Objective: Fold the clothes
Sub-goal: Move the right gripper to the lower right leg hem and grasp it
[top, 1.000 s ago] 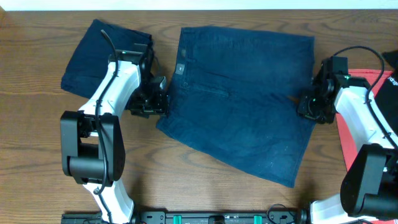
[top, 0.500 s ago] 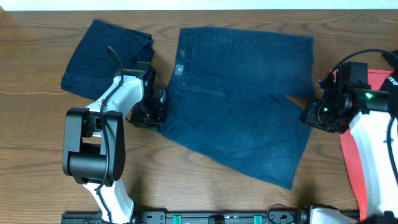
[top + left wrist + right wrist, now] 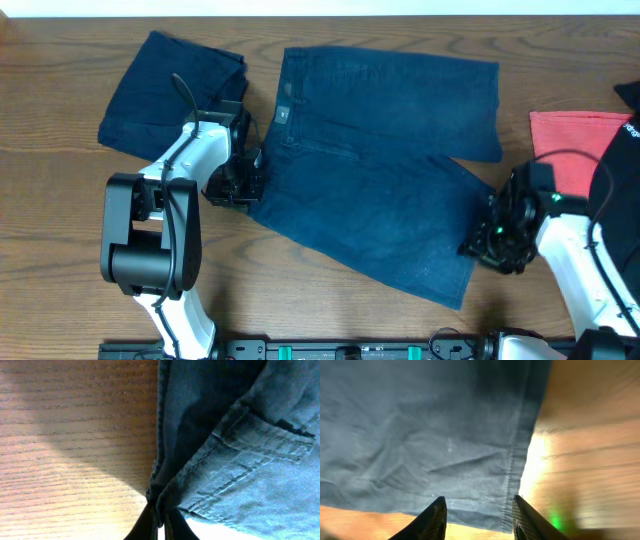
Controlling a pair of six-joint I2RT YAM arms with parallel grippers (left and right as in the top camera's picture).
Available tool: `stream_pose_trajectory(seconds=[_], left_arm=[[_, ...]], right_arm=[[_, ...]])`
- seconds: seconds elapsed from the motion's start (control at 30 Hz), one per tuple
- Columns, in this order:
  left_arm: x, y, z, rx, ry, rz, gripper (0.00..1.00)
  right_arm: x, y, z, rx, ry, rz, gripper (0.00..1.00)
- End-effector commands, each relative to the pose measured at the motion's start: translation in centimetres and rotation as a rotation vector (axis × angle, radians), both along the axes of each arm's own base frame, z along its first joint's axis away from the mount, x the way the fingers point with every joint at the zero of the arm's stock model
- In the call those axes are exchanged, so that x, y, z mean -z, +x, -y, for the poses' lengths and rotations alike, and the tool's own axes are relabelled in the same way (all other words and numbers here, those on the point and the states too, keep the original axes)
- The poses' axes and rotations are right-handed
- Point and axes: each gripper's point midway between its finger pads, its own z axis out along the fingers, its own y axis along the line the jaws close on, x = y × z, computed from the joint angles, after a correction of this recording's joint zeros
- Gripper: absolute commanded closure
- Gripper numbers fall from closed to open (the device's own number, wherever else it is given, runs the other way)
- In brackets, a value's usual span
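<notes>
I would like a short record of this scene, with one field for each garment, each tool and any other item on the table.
spread garment: denim shorts, dark blue, lying flat at the table centre, waistband towards the left
second garment: folded denim piece, dark blue, upper left, beside the shorts
left tool: shut on the left edge of the shorts
right tool: open, above the hem of the nearer leg, not gripping
other item: red cloth, at the right edge
surface: wooden table

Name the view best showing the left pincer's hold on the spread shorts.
Left wrist: the left pincer pinches the spread shorts at their edge. Overhead shows the whole garment, but the arm hides the pinch. Right wrist shows only a hem.
</notes>
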Motion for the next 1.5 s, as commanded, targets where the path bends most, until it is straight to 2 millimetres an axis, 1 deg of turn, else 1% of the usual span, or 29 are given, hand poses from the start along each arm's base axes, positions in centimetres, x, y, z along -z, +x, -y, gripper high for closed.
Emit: stream_pose_trajectory(seconds=[0.0, 0.03, 0.07, 0.1, 0.13, 0.17, 0.2, 0.27, 0.37, 0.4, 0.47, 0.53, 0.57, 0.6, 0.63, 0.67, 0.73, 0.8, 0.83, 0.9, 0.93, 1.03, 1.2, 1.3, 1.37, 1.47], left_arm=[[0.3, -0.2, -0.6, -0.013, 0.031, -0.011, 0.94], [0.3, -0.2, -0.6, -0.017, 0.032, -0.012, 0.94], [0.3, -0.2, -0.6, -0.023, 0.033, -0.013, 0.94], [0.2, -0.4, -0.6, -0.033, 0.037, -0.019, 0.94], [0.2, -0.5, -0.6, -0.038, 0.038, -0.025, 0.94], [0.2, -0.7, -0.6, -0.043, 0.042, -0.035, 0.94], [0.1, -1.0, -0.7, -0.048, 0.045, -0.045, 0.94], [0.0, -1.5, -0.8, -0.064, 0.055, -0.069, 0.94], [-0.3, -2.3, -0.9, -0.134, 0.070, -0.105, 0.94], [-0.4, -2.6, -0.6, -0.160, 0.058, -0.121, 0.94], [-0.5, -2.9, 0.4, -0.184, 0.013, -0.143, 0.94], [-0.7, -3.0, 1.4, -0.195, -0.039, -0.155, 0.94], [-0.8, -3.0, 1.7, -0.199, -0.059, -0.157, 0.94], [-0.8, -2.9, 1.8, -0.200, -0.064, -0.156, 0.94], [-0.7, -2.8, 1.8, -0.199, -0.065, -0.152, 0.94], [-0.7, -2.7, 1.8, -0.200, -0.065, -0.149, 0.94], [-0.7, -2.6, 1.8, -0.199, -0.065, -0.144, 0.94], [-0.6, -2.4, 1.8, -0.195, -0.067, -0.135, 0.94], [-0.6, -2.3, 1.8, -0.196, -0.068, -0.128, 0.94], [-0.5, -2.0, 1.8, -0.195, -0.071, -0.117, 0.94], [-0.5, -1.9, 1.9, -0.195, -0.072, -0.114, 0.94], [-0.4, -1.7, 1.9, -0.194, -0.074, -0.104, 0.94], [-0.4, -1.6, 1.9, -0.194, -0.075, -0.098, 0.94], [-0.4, -1.6, 1.9, -0.194, -0.075, -0.098, 0.94], [-0.3, -1.5, 1.9, -0.194, -0.076, -0.097, 0.94], [-0.3, -1.5, 1.9, -0.194, -0.076, -0.096, 0.94]], right_arm=[[1.2, -0.9, -0.9, 0.085, 0.050, -0.032, 0.59], [1.7, -0.8, -0.9, 0.103, 0.049, -0.028, 0.61], [2.1, -0.7, -0.9, 0.120, 0.048, -0.016, 0.68], [2.6, -0.3, -0.8, 0.136, 0.046, 0.004, 0.76], [2.9, 0.0, -0.8, 0.151, 0.045, 0.019, 0.88], [3.3, 0.4, -0.7, 0.171, 0.041, 0.038, 0.98], [3.5, 0.7, -0.4, 0.183, 0.027, 0.053, 0.99], [3.8, 1.2, 0.9, 0.194, -0.048, 0.076, 0.99], [3.8, 2.0, 3.8, 0.214, -0.203, 0.111, 0.99], [3.6, 2.5, 4.6, 0.225, -0.237, 0.127, 0.99], [2.9, 3.8, 5.5, 0.239, -0.255, 0.169, 0.99], [1.9, 5.5, 5.7, 0.199, -0.247, 0.238, 0.99], [1.3, 6.5, 5.5, 0.157, -0.231, 0.273, 0.99], [0.7, 7.0, 5.0, 0.120, -0.205, 0.294, 0.94], [-0.1, 7.4, 4.1, 0.074, -0.155, 0.308, 0.85], [-0.7, 7.4, 3.4, 0.043, -0.117, 0.307, 0.78], [-1.5, 6.3, 2.3, 0.027, -0.056, 0.252, 0.72], [-1.8, 4.4, 1.2, 0.025, 0.004, 0.170, 0.70], [-1.7, 3.1, 0.7, 0.026, 0.033, 0.117, 0.70], [-1.4, 1.0, 0.0, 0.029, 0.064, 0.031, 0.70], [-1.1, -0.3, -0.3, 0.032, 0.070, -0.017, 0.70], [0.3, -3.1, -1.0, 0.043, 0.083, -0.116, 0.69], [2.7, -5.4, -1.7, 0.121, 0.089, -0.181, 0.67], [4.1, -6.3, -1.8, 0.164, 0.084, -0.195, 0.65], [4.8, -6.6, -2.0, 0.192, 0.095, -0.192, 0.67], [5.0, -6.3, -2.3, 0.196, 0.111, -0.176, 0.69]])
